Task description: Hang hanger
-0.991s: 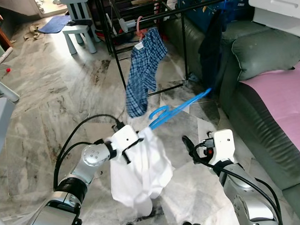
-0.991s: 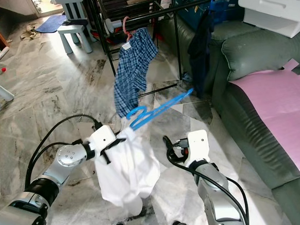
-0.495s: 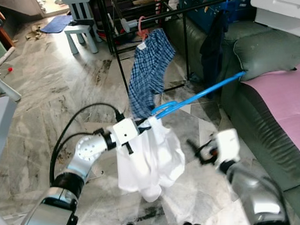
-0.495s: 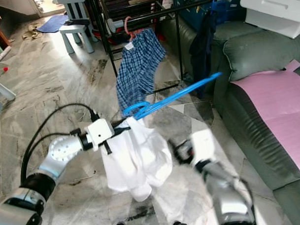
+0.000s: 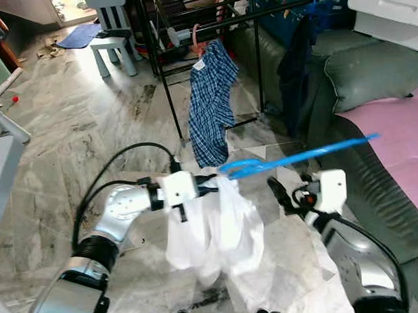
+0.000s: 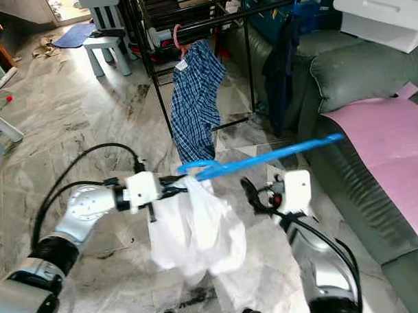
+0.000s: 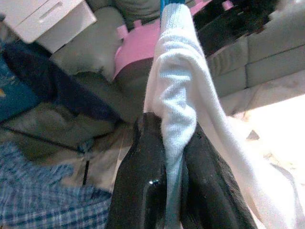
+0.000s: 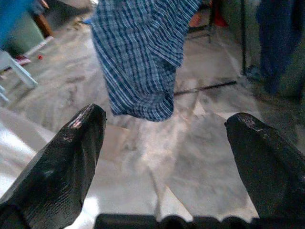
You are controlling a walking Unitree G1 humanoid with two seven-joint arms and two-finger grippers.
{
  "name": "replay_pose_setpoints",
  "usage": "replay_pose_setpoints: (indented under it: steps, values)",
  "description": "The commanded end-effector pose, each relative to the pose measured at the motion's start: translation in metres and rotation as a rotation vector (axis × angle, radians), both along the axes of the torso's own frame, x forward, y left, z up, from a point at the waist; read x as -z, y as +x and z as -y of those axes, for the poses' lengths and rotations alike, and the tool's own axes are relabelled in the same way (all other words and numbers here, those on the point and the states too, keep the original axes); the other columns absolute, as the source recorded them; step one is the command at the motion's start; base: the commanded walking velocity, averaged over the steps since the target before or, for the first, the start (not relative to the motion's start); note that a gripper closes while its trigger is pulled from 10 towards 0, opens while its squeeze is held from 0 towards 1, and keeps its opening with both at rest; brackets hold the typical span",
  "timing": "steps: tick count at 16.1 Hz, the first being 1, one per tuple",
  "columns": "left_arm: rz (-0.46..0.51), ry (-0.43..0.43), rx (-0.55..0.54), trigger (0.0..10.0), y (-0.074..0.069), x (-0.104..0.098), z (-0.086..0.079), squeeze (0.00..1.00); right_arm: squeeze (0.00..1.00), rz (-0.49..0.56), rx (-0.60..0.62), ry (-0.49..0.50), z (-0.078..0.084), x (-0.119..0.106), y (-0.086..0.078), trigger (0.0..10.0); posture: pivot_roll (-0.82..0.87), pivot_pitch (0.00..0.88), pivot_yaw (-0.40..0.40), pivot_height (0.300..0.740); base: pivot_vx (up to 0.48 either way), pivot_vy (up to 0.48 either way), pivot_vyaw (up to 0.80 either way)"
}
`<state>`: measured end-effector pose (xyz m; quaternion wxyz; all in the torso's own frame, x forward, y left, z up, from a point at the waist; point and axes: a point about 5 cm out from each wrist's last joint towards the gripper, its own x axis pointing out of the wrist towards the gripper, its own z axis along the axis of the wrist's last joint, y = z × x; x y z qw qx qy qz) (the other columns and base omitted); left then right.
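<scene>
Swinging rightward since before, the hanger (image 5: 298, 157) is levelling out; left gripper (image 5: 208, 183) is clamping its white cloth (image 5: 213, 228), right gripper (image 8: 164, 167) is gaping empty

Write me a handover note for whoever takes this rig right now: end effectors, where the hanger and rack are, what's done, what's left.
Left end effector: shut on the blue hanger at its hook end, where a white garment is draped; the hanger juts out toward the sofa.
Right end effector: open, holding nothing, beside the garment.
Rack: ahead, with plaid shorts and a dark garment already hanging on it.
Done: hanger picked up with the garment only partly on it.
Left: get the garment onto the hanger's bare arm, then bring the hook up to the rail, set it over, release. The rail looks some way off, so an approach is probably needed.
</scene>
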<state>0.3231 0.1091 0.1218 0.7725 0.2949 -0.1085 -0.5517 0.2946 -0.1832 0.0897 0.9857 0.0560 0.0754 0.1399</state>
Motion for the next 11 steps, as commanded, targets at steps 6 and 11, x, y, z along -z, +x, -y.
replay_pose_setpoints:
  steps: [6, 11]
  values:
    - [0.048, -0.03, 0.069, 0.0, -0.003, -0.008, 0.014, 0.0, 0.0, 0.012, -0.23, 0.112, -0.026, -0.01, -0.007, 10.0, -0.09, 0.132, 0.101, 0.74, 0.0, 0.0, 0.0]
    - [0.054, -0.025, 0.051, 0.0, 0.001, -0.01, 0.013, 0.0, 0.0, -0.032, -0.372, 0.113, -0.022, -0.009, -0.028, 10.0, -0.1, 0.134, 0.105, 0.74, 0.0, 0.0, 0.0]
